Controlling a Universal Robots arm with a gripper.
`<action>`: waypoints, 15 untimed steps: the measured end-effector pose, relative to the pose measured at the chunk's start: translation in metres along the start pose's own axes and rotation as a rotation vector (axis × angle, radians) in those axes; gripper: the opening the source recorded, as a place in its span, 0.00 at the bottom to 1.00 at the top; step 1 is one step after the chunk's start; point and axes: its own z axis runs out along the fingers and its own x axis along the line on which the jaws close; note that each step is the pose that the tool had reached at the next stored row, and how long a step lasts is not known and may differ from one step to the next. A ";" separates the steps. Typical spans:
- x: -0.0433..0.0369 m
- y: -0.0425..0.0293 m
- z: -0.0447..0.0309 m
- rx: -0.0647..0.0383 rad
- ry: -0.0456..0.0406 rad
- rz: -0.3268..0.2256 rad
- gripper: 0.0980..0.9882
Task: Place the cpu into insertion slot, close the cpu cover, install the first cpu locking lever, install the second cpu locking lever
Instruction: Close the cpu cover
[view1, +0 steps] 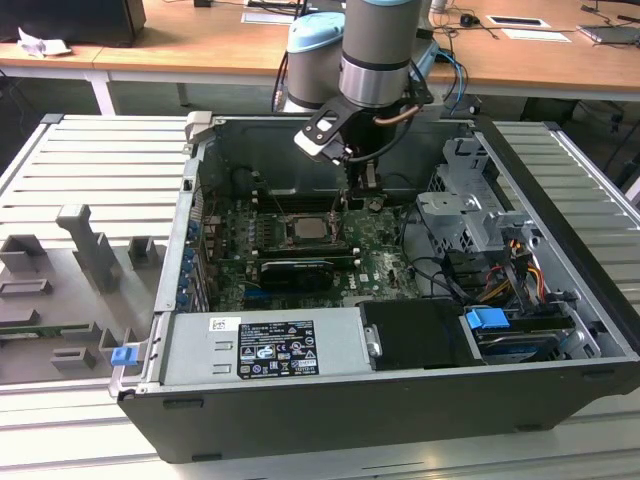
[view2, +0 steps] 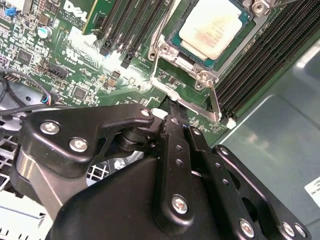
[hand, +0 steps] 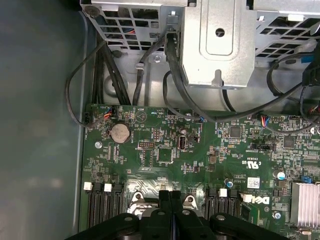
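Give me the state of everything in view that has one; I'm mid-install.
cpu: seated flat, metal top up.
cpu cover: raised, standing open beside the cpu.
locking lever: lying low beside the cover; latched or not, cannot tell.
hand: fingers shut, tip by the cover's corner.
computer case: lying flat, side open.

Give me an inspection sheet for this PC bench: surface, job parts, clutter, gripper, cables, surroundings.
Surface: grey slatted table carrying an open computer case.
Job's things: cpu lies flat in the socket, the cpu cover standing open beside it; a locking lever runs beside it.
Clutter: grey fixture blocks at the exterior view's left.
Gripper: gripper shut, low over the motherboard near the cover's corner.
Cables: black cables run from the drive cage to the board.
Surroundings: wooden desks behind.
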 end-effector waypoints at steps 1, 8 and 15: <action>0.0000 -0.0004 0.0000 0.000 0.0000 0.000 0.01; 0.0001 -0.0027 0.0000 0.000 0.0000 0.000 0.01; 0.0002 -0.0049 -0.0001 0.000 0.0000 0.000 0.01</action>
